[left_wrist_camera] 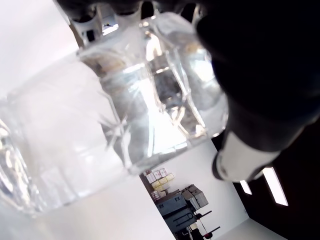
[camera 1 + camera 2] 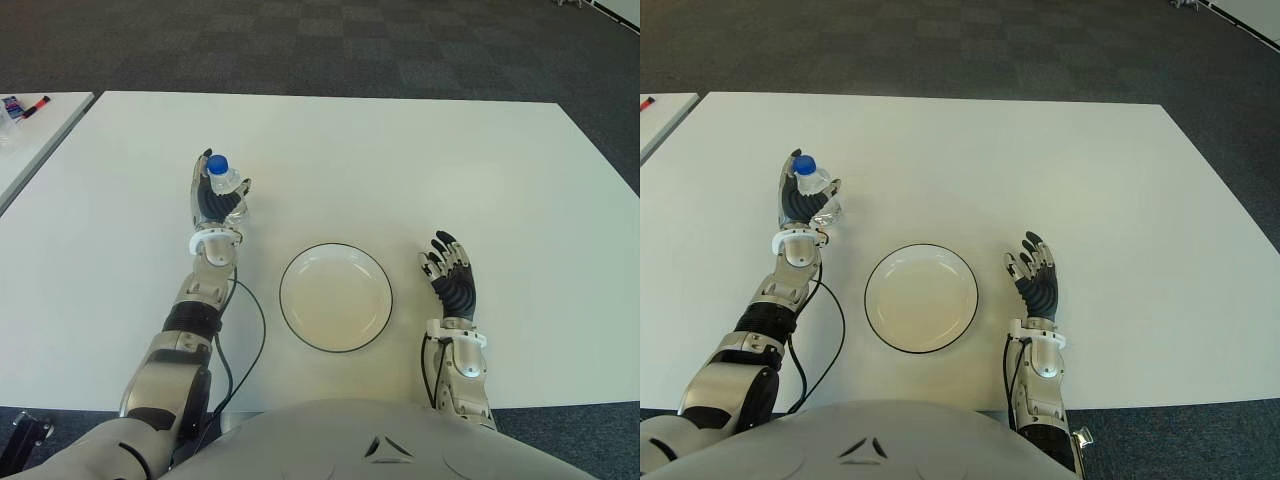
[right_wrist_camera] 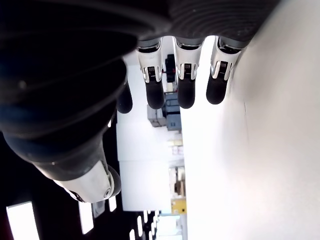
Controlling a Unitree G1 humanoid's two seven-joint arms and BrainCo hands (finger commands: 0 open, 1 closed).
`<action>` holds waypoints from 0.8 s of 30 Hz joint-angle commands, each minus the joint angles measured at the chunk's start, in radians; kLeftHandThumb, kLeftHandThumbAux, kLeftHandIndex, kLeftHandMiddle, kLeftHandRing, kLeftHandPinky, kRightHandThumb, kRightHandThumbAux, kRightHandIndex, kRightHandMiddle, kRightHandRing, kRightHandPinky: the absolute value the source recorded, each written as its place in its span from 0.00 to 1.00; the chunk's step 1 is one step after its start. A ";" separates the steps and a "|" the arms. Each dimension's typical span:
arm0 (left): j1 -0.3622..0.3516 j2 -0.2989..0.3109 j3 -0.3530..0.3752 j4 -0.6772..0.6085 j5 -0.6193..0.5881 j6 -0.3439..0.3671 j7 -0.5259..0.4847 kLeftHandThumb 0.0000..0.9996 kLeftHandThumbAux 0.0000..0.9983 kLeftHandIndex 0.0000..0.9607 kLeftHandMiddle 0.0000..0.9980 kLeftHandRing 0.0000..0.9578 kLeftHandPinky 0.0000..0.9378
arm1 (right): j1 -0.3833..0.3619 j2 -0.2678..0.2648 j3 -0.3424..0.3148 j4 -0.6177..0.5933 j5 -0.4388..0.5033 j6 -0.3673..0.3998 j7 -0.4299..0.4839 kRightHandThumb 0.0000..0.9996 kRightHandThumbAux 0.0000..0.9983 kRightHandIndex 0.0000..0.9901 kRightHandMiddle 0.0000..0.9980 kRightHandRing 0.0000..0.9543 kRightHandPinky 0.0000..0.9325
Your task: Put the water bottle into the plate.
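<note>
Left eye view: unlabelled water bottle (image 2: 224,181), blue cap.

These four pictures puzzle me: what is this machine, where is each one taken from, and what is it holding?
It is a humanoid robot with two arms ending in fingered hands. The two wide pictures come from cameras in its head, looking down at a white table. The two close-ups come from cameras on its wrists. The left hand is open around a clear water bottle with a blue cap; its wrist view shows the bottle filling the frame. An empty white plate lies between the hands. The right hand shows to the right of the plate, fingers spread, holding nothing.
</note>
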 commanded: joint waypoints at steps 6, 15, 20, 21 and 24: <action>-0.010 -0.003 -0.010 0.009 0.007 0.026 -0.006 0.22 0.78 0.03 0.05 0.09 0.15 | 0.019 0.008 -0.002 0.032 0.004 0.061 -0.007 0.47 0.78 0.17 0.14 0.12 0.16; -0.003 -0.004 -0.017 -0.007 0.007 0.047 -0.008 0.21 0.78 0.03 0.05 0.09 0.16 | 0.020 0.009 -0.001 0.032 0.010 0.056 -0.001 0.47 0.80 0.15 0.14 0.12 0.16; 0.000 -0.005 -0.022 -0.013 0.011 0.062 -0.004 0.21 0.79 0.03 0.06 0.09 0.16 | 0.021 0.011 -0.001 0.031 0.008 0.049 -0.002 0.46 0.80 0.15 0.14 0.12 0.15; 0.000 -0.006 -0.023 -0.013 0.011 0.065 -0.004 0.21 0.79 0.03 0.06 0.09 0.16 | 0.022 0.011 -0.002 0.032 0.008 0.047 -0.003 0.46 0.80 0.15 0.14 0.12 0.15; 0.001 -0.006 -0.024 -0.015 0.010 0.072 -0.004 0.22 0.79 0.02 0.05 0.09 0.15 | 0.021 0.012 -0.002 0.033 0.006 0.044 -0.005 0.46 0.80 0.16 0.14 0.12 0.15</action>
